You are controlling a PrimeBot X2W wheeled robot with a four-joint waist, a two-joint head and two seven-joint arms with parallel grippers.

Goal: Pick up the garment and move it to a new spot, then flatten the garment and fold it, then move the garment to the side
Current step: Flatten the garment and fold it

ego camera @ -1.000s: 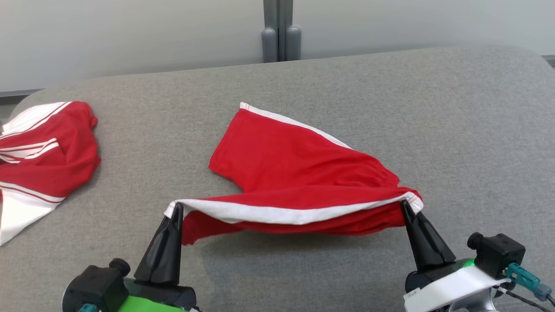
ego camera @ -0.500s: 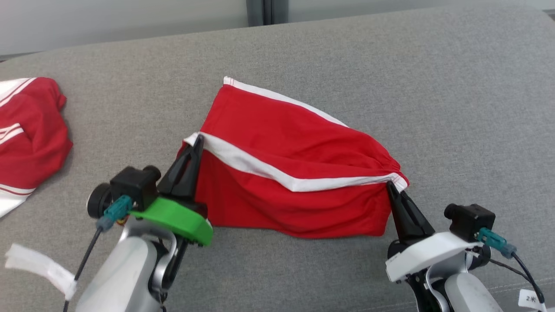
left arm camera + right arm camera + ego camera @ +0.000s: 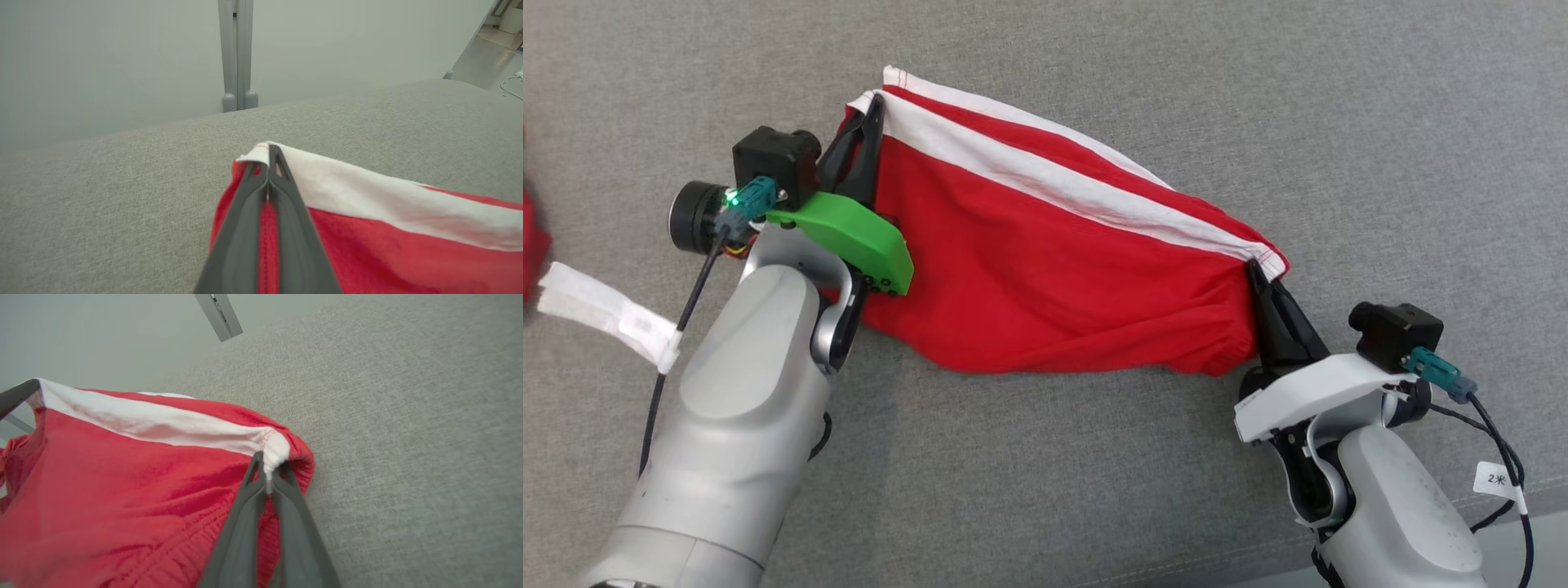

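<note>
Soft, even light lies bright on the grey cloth surface (image 3: 1339, 122), with no glare. The red garment (image 3: 1045, 269) casts only a faint, soft-edged shadow along its near edge in the head view, which is sharp throughout. In the wrist views the left pincer (image 3: 268, 163) and right pincer (image 3: 267, 473) blur toward the lens, and the right wrist view looks slightly smeared.

Soft, matt red cloth with white bands on the garment (image 3: 1045, 269). Coarse grey woven fabric over the counter (image 3: 1258, 98). Smooth, dull dark plastic on left pincer (image 3: 876, 100) and right pincer (image 3: 1250, 265). Smooth green plastic bracket (image 3: 854, 237); satin silver forearm shell (image 3: 743, 392).
</note>
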